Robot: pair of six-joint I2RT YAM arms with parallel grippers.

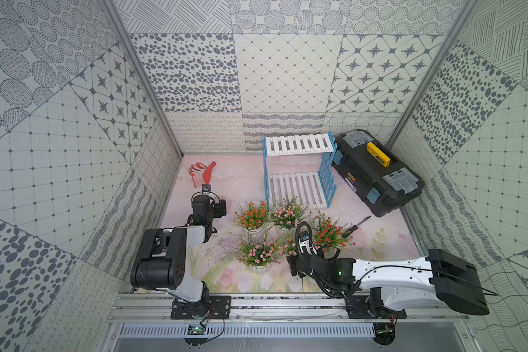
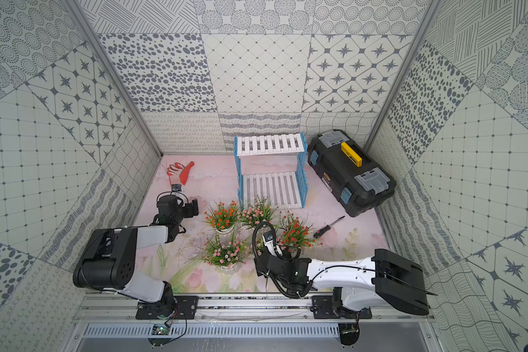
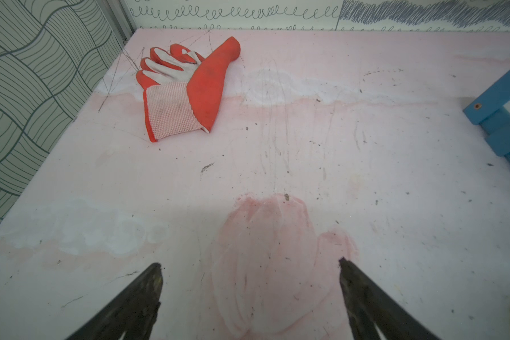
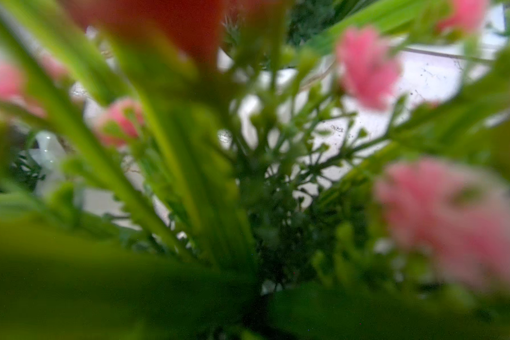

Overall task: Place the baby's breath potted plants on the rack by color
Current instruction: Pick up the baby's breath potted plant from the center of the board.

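Observation:
Several baby's breath potted plants stand clustered on the mat in front of the rack (image 1: 299, 144). In both top views, orange-red ones (image 1: 253, 216) (image 1: 329, 233) and pink ones (image 1: 287, 213) (image 1: 259, 251) show. Another pink plant (image 1: 290, 247) is half hidden under my right arm's wrist (image 1: 304, 240). The right gripper is sunk in that foliage. The right wrist view shows mostly blurred leaves and pink flowers (image 4: 365, 67), with no fingers visible. My left gripper (image 3: 249, 268) stands open over bare mat at the left, holding nothing. Both rack shelves (image 2: 270, 186) are bare.
A black toolbox (image 1: 375, 170) with a yellow handle sits right of the rack. A screwdriver (image 1: 355, 225) lies beside the right orange-red plant. An orange and white glove (image 3: 183, 91) lies at the back left. The rack's blue frame (image 3: 501, 117) is right of the left gripper.

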